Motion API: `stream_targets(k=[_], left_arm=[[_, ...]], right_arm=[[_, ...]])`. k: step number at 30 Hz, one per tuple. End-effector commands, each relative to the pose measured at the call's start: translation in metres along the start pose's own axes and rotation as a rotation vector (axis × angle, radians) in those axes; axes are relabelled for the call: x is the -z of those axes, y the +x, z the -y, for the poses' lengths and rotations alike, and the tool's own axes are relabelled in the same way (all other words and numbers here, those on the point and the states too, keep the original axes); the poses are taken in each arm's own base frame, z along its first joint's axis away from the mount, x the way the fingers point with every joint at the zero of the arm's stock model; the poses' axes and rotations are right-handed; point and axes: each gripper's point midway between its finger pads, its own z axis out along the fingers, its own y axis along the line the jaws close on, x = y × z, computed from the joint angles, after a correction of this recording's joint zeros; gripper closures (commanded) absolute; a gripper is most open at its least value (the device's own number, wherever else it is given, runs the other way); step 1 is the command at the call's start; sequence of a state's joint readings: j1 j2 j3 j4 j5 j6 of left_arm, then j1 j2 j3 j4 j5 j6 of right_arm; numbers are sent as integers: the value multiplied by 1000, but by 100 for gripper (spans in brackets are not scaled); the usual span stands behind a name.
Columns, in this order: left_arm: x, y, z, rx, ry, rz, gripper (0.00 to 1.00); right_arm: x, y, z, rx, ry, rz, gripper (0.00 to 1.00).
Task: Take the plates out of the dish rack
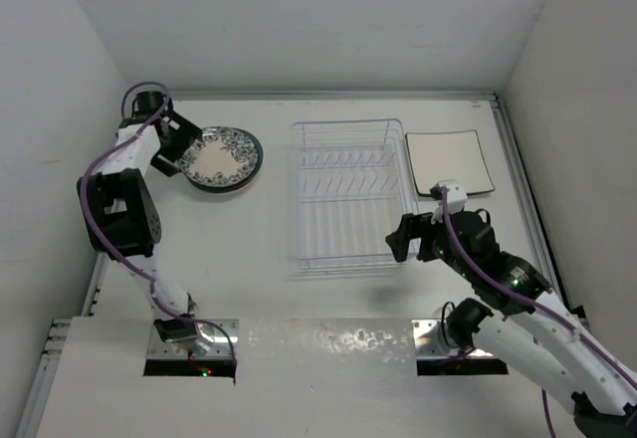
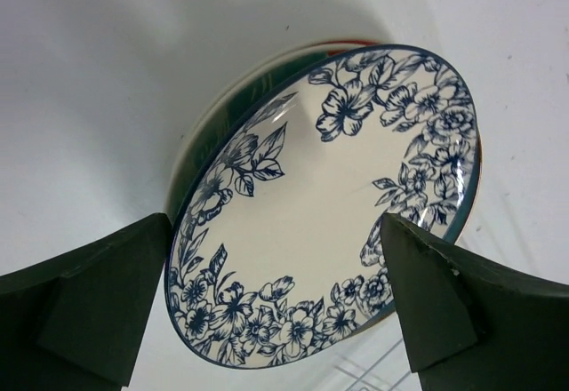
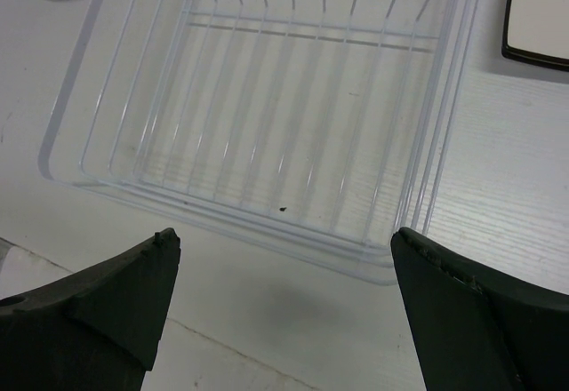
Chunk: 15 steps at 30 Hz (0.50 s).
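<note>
The wire dish rack (image 1: pixel 346 197) stands mid-table and holds no plates; it also shows in the right wrist view (image 3: pixel 267 115). A white plate with dark floral pattern (image 1: pixel 221 157) tops a stack at the back left, with teal and red rims under it (image 2: pixel 258 80). My left gripper (image 1: pixel 179 145) is open just over that plate's left edge, fingers either side, not touching. A pale square dark-rimmed plate (image 1: pixel 448 162) lies right of the rack, its corner in the right wrist view (image 3: pixel 538 18). My right gripper (image 1: pixel 410 236) is open and empty by the rack's near right corner.
White walls close in the table at the back and both sides. A raised rail (image 1: pixel 523 174) runs along the right edge. A white board (image 1: pixel 328 343) with the arm bases spans the near edge.
</note>
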<state>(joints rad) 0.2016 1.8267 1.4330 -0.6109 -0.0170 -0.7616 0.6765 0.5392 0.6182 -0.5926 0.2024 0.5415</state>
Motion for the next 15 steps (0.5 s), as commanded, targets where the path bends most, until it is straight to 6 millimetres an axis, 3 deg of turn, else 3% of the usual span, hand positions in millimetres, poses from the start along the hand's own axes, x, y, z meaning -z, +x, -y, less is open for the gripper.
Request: stream_targets(k=[1, 9, 15], left_arm=[[-3, 2, 3, -67, -31, -47, 0], [-9, 15, 23, -101, 25, -72, 0], [-1, 14, 34, -128, 30, -52, 0]], right_arm=[[6, -14, 2, 14, 19, 31, 1], [7, -15, 3, 20, 29, 26, 1], [10, -15, 7, 26, 46, 25, 1]])
